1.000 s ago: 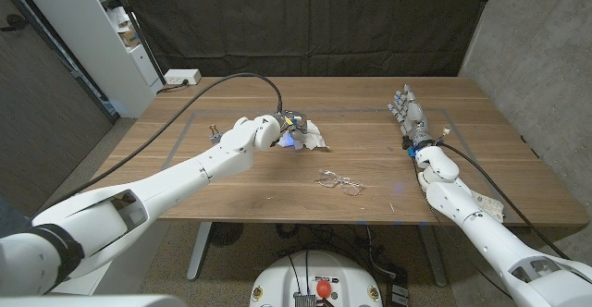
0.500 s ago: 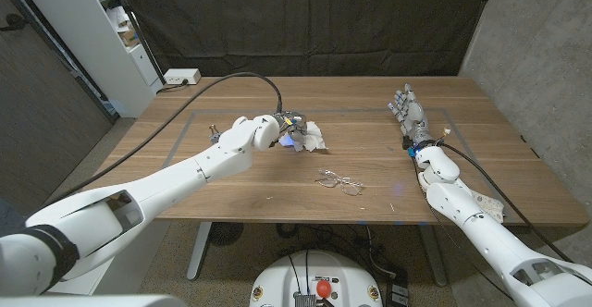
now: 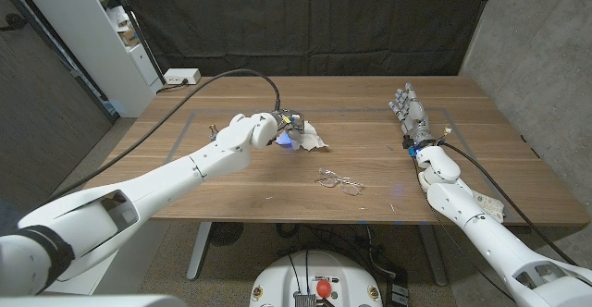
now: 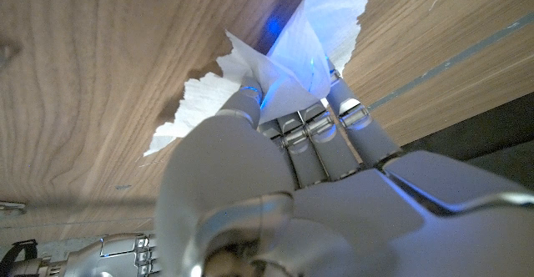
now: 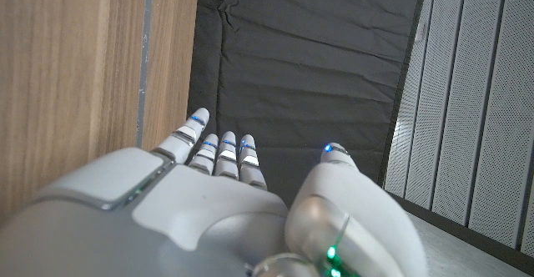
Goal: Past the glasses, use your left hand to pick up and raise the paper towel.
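Observation:
A crumpled white paper towel (image 3: 313, 139) hangs just above the table's middle, beyond the clear-framed glasses (image 3: 339, 181). My left hand (image 3: 285, 128) holds the towel by its left edge. In the left wrist view the fingers (image 4: 321, 127) close over the paper towel (image 4: 292, 52), lit blue, with the wood beneath it. My right hand (image 3: 408, 113) hovers edge-on above the right of the table, fingers straight and apart, holding nothing. The right hand (image 5: 225, 202) faces the dark curtain in its wrist view.
A black cable (image 3: 245, 78) runs from the left hand back over the table. A white power strip (image 3: 182, 77) lies at the far left corner. A white shelf unit (image 3: 102, 30) stands off the table's left. Taped lines (image 3: 370, 113) mark a rectangle on the wood.
The left hand has risen slightly and shifted a little toward the far side, taking the paper towel with it. The right hand has not moved.

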Tool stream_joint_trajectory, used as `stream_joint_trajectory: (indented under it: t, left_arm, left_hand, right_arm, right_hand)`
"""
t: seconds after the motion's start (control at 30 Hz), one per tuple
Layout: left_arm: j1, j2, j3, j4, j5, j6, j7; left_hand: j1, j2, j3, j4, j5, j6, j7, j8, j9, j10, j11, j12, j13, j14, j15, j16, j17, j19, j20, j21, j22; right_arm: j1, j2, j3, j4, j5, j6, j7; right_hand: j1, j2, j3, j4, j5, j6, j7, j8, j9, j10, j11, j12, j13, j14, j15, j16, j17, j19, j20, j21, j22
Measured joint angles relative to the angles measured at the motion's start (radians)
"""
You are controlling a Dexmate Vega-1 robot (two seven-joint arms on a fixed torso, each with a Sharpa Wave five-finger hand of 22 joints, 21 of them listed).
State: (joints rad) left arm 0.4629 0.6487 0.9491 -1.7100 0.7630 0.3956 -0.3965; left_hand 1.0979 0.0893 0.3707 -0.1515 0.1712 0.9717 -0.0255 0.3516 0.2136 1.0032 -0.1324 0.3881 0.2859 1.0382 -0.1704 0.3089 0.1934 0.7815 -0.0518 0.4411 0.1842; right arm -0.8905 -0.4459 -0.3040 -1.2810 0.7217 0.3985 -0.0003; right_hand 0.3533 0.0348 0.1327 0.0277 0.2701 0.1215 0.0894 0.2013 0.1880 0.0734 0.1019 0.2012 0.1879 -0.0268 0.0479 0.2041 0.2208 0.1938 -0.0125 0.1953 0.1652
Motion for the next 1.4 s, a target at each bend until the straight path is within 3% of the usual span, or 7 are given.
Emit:
stream_joint_trajectory:
  t: [1.4]
  left_arm:
    - [0.020, 0.045, -0.084, -0.100, -0.008, -0.026, 0.001]
  left_hand:
    - [0.000, 0.000, -0.004, 0.004, 0.003, -0.017, -0.005, -0.001, -0.001, -0.020, 0.002, -0.015, 0.019, -0.016, 0.006, -0.006, 0.014, -0.009, 0.002, 0.000, 0.000]
  right_arm:
    - [-0.009, 0.000, 0.000, -0.034, -0.014, 0.005, -0.027]
  right_hand:
    - [0.000, 0.000, 0.000, 0.000, 0.000, 0.005, 0.005, 0.000, 0.000, 0.000, 0.000, 0.000, 0.000, 0.000, 0.000, 0.000, 0.000, 0.000, 0.000, 0.000, 0.000]
